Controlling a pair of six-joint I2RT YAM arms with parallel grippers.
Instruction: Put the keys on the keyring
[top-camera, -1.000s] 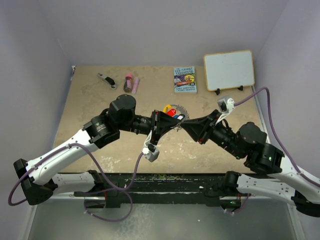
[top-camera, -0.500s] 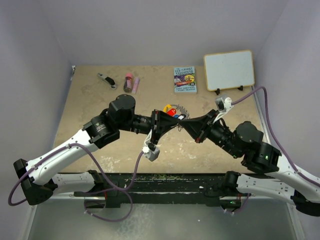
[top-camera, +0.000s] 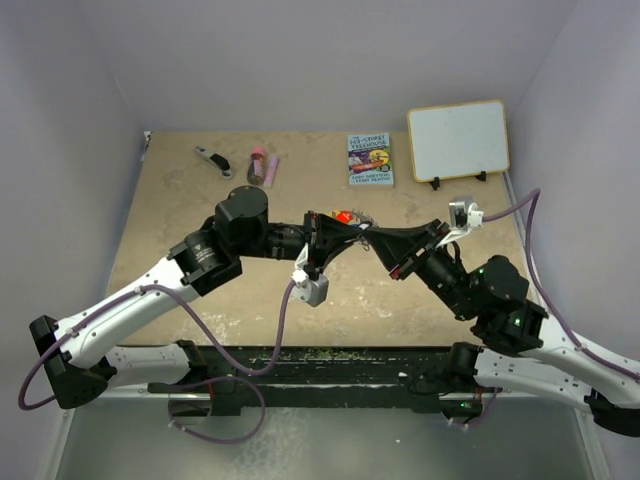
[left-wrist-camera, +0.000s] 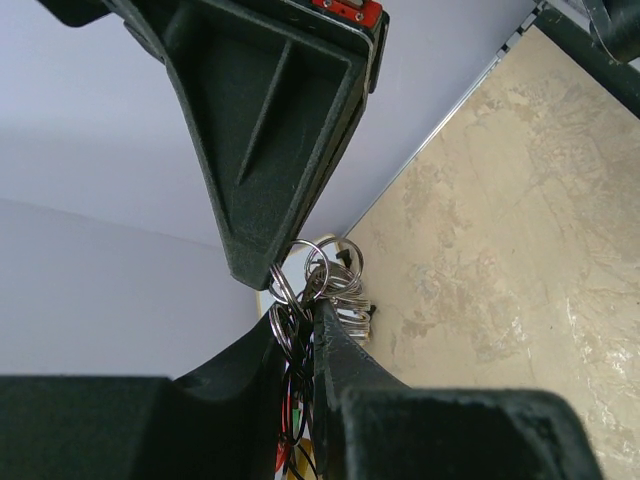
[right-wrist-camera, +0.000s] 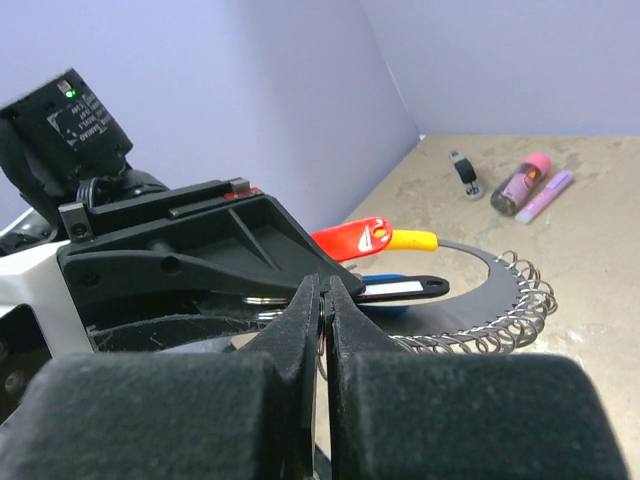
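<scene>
Right gripper (right-wrist-camera: 322, 284), lower centre of the right wrist view: pressed fully shut, pad against pad; shows a sliver of thin wire at the seam, grip on it not determinable; stands tip to tip with the left gripper (left-wrist-camera: 298, 325).

Left gripper, bottom of the left wrist view: closed to a narrow slit; clamps thin wire loops, with the coiled rim of the keyring (right-wrist-camera: 478, 292) running into the grip.

Split rings (left-wrist-camera: 322, 272): bunched just beside both sets of fingertips.

Keys (right-wrist-camera: 352, 238), just right of centre in the right wrist view: fanned across the dark keyring face; red head uppermost, blue and black heads below.

Upper right of that view, well apart on the table (right-wrist-camera: 600, 250): black-and-silver tool (right-wrist-camera: 462, 172); two pink tubes (right-wrist-camera: 530, 180).

Upper right of the top view: book (top-camera: 370, 160); whiteboard (top-camera: 458, 140).
</scene>
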